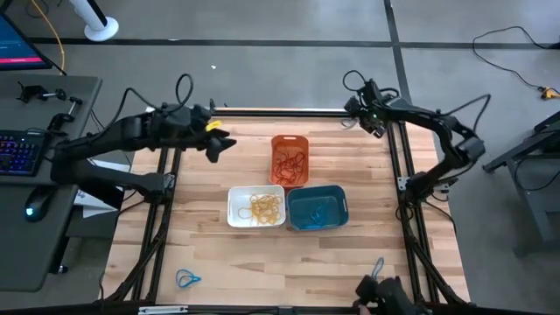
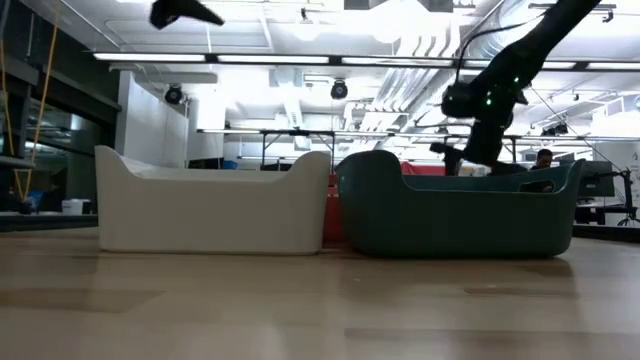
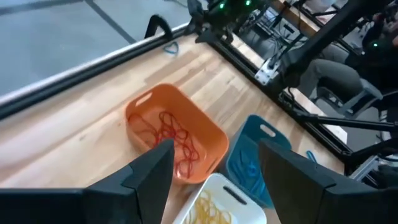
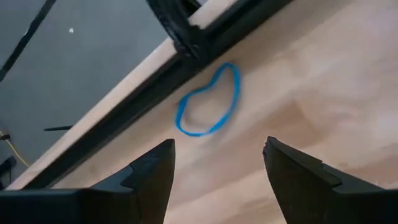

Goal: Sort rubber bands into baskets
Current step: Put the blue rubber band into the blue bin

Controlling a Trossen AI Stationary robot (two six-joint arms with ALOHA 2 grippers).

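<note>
Three baskets stand mid-table. The orange one (image 1: 290,160) holds red rubber bands (image 3: 177,140), the white one (image 1: 256,206) yellow ones, and the teal one (image 1: 317,208) blue ones. My left gripper (image 3: 214,155) hangs open and empty high above the table, left of the orange basket (image 1: 220,145). My right gripper (image 4: 217,152) is open over the table's far right corner (image 1: 360,110). Just ahead of its fingers a blue rubber band (image 4: 208,102) lies flat on the wood, untouched. Other blue bands lie near the front left (image 1: 187,279) and front right (image 1: 378,265).
A black frame rail (image 1: 280,111) runs along the table's far edge, right behind the blue band (image 4: 186,37). Black rails also line the left and right sides. A dark device (image 1: 385,296) sits at the near edge. Bare wood lies left and in front of the baskets.
</note>
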